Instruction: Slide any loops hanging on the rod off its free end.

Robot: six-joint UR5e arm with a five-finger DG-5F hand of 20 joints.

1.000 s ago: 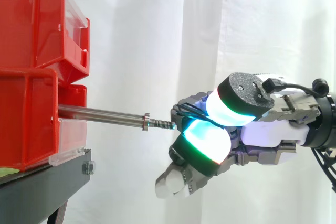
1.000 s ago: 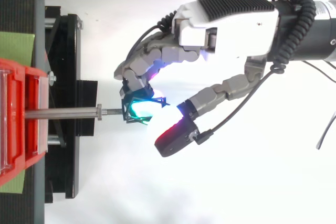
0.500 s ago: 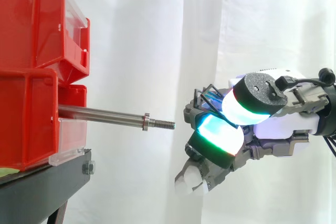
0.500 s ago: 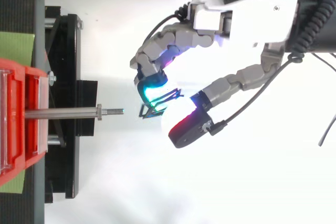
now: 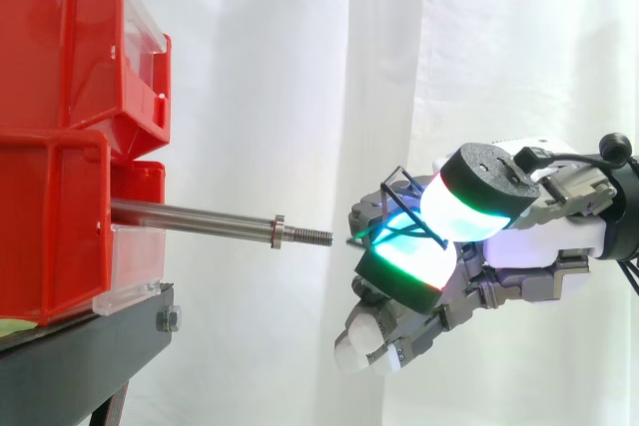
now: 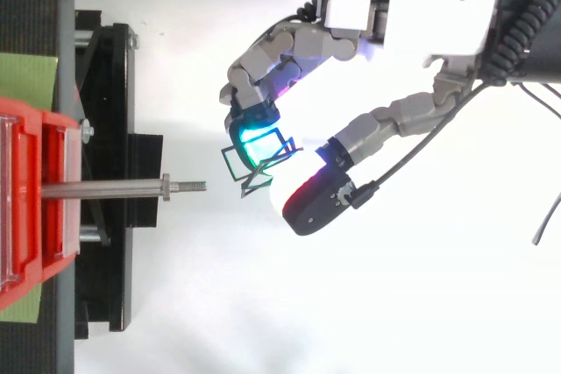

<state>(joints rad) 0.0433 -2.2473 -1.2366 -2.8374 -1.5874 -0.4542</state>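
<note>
A steel rod (image 5: 195,217) juts out to the right from the red bins (image 5: 55,197), and its threaded free end (image 5: 316,236) is bare. In the top view the rod (image 6: 105,188) has nothing hanging on it. My hand (image 5: 524,236) hovers just right of the rod's tip and is shut on a thin dark loop (image 6: 254,183). The loop is pinched between the glowing fingertips (image 5: 407,254) and sticks out toward the rod. A small gap separates the loop (image 5: 391,179) from the tip.
The stacked red bins (image 6: 26,208) rest on a black stand (image 5: 85,346) at the left. A white curtain hangs behind. Open space lies to the right of the rod's end, where the hand (image 6: 403,15) is.
The loop was at the rod's threaded tip and is now clear of it. My hand has drawn back to the right with the loop pinched in it.
</note>
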